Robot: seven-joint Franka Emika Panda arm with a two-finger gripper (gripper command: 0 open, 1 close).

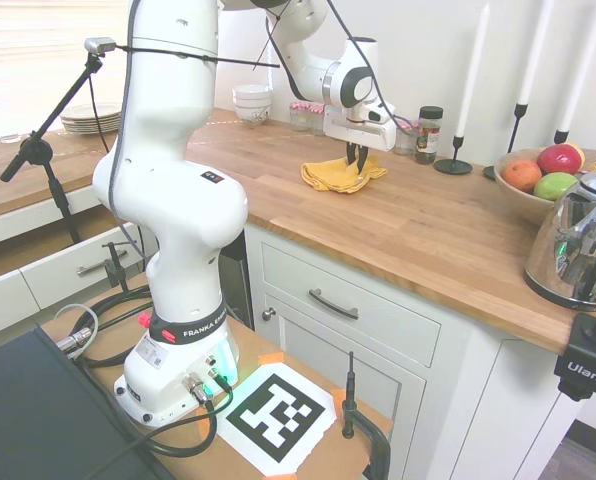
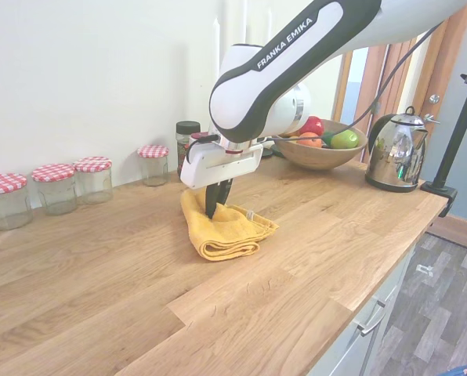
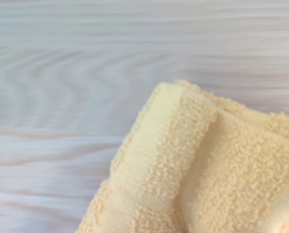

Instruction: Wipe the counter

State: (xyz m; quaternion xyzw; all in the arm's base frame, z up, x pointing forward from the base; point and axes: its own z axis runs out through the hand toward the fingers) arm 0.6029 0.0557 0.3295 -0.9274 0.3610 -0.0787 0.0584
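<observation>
- Yellow cloth [image 2: 224, 225] lying folded on the wooden table [image 2: 124, 274], about mid-depth, in front of the row of red-checked jars [image 2: 55, 186]; in the first exterior view, same cloth [image 1: 342, 174] at about 9 o'clock from the fruit bowl [image 1: 526, 197].
- Gripper [image 2: 215, 205] straight down onto the cloth's back edge, at roughly 11 o'clock on the bundle in the second exterior view; fingers [image 2: 211, 196] drawn close together and seemingly nipping a fold of terry, though the exact contact hidden by the fabric.
- Likely handling: light, soft, floppy, thick looped pile seen in the wrist view [image 3: 193, 165]; no stiffness, so prone to bunching or unfolding when dragged.
- Grain of the table smooth and sealed-looking, so probably low drag; cloth apt to slide easily but also to trail behind the pinch point.
- Best hold, by judgement: through several stacked layers near the folded edge, not a single loose corner, with downward pressure kept so the bulk stays flat.
- Risk: a shallow pinch slipping off the pile; sweeping toward 3 o'clock bringing the cloth near the kettle [image 2: 396, 153] and bowl.
</observation>
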